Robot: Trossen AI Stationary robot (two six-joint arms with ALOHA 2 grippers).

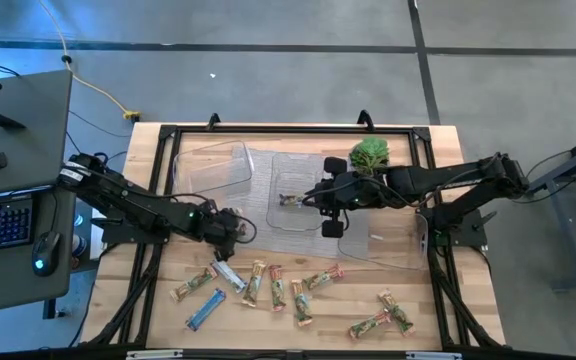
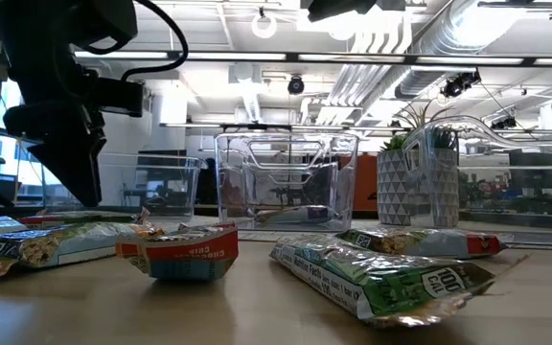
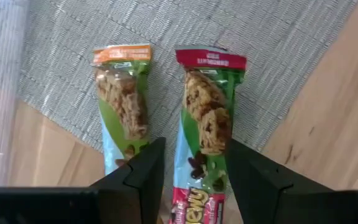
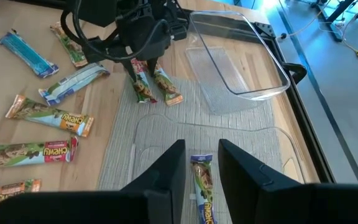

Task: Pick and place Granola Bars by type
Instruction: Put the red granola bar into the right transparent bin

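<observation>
— What is the left gripper (image 3: 191, 180) doing?

— It is hanging low over two Chewy granola bars lying side by side at the edge of the grey woven mat (image 3: 272, 56). Its jaws are standing open, straddling the red-topped bar (image 3: 205, 124), while the orange-topped bar (image 3: 122, 106) is lying just outside one finger. That placement suggests the red one is being singled out by type.

— And the rest of the bars?

— Most of the loose bars (image 1: 278, 290) are lying scattered along the near side of the wooden desk (image 1: 468, 290), not yet sorted: flat, crinkly foil packets with green, tan and red printing, plus a blue one (image 1: 204, 309) and a silvery one (image 1: 230, 275).

— The trays?

— Three clear plastic trays are sitting toward the far side, rigid and glossy with rounded corners. The left tray (image 1: 211, 166) is looking bare.

— And the right arm?

— The right gripper (image 4: 196, 180) is hovering over the middle tray (image 1: 290, 195), jaws parted, with one bar (image 4: 202, 180) lying on the tray floor between the fingers, apparently not gripped. A small potted plant (image 1: 369, 154) is standing just beyond that arm.
</observation>
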